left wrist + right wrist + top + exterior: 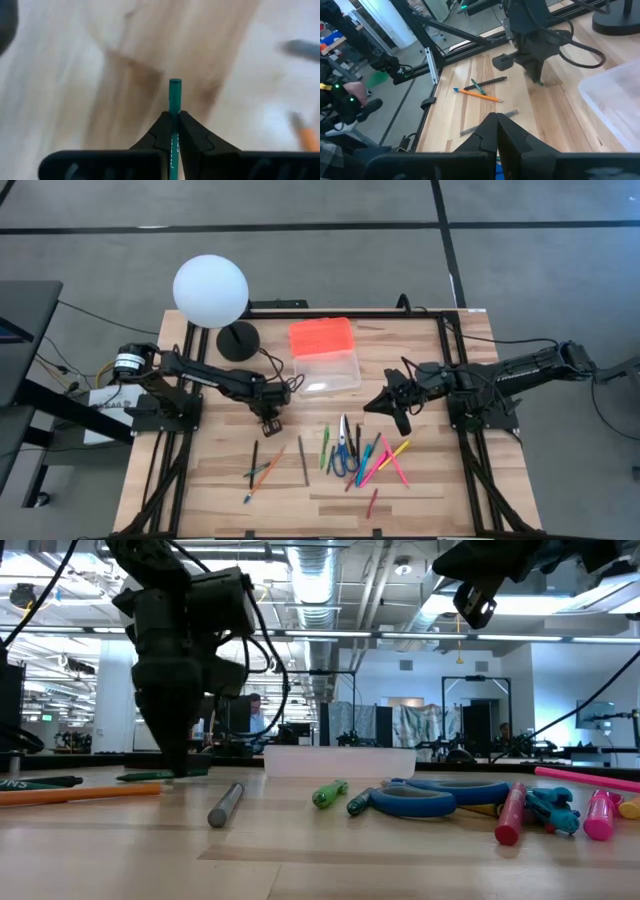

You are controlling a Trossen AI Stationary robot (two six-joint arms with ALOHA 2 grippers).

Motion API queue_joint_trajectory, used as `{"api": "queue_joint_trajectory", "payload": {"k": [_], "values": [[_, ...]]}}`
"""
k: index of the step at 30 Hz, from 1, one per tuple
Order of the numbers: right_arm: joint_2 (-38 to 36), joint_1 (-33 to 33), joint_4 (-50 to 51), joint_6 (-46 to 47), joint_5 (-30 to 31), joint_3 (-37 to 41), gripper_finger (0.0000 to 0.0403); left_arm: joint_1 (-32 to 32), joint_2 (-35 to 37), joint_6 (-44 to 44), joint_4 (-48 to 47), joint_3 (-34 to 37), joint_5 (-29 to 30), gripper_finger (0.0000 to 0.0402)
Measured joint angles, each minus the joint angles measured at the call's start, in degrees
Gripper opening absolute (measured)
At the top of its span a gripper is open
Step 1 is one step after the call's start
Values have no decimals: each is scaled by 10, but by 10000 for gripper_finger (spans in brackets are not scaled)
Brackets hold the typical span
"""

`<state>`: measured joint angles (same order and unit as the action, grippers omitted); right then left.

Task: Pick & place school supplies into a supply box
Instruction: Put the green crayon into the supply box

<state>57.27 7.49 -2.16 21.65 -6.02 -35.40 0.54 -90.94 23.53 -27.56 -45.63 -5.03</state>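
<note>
Left pincer [171, 125] pinching green pencil [174, 95] near its end, low over counter [420, 500]. Box [326, 370] just beyond it, open, lid [321, 336] behind. Could pivot or slip out on lifting, held so near the tip. Right pincer [496, 125] pressed together, empty, hovering.

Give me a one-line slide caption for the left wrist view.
Left gripper shut on a green pencil, just above the wooden table.

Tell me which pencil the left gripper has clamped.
The thin teal-green pencil, pinched between the left gripper's shut fingers; the other pencils lie loose on the table.
</note>
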Motion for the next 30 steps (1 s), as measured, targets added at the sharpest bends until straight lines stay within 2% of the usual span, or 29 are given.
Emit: {"api": "queue_joint_trajectory", "payload": {"k": [6, 8, 16, 18, 30], "values": [[0, 0, 3, 4, 0, 0, 0, 1, 26, 19, 82, -2, -15, 2], [0, 0, 6, 4, 0, 0, 0, 1, 41, 22, 104, -8, -2, 2], [0, -2, 4, 4, 1, 0, 0, 32, 65, -11, 192, -49, 166, 1], [0, -5, 4, 4, 1, 0, 0, 48, 54, -22, 217, -58, 187, 1], [0, -7, 0, 10, 3, 0, 0, 89, -71, -33, 200, -127, 184, 6]]}}
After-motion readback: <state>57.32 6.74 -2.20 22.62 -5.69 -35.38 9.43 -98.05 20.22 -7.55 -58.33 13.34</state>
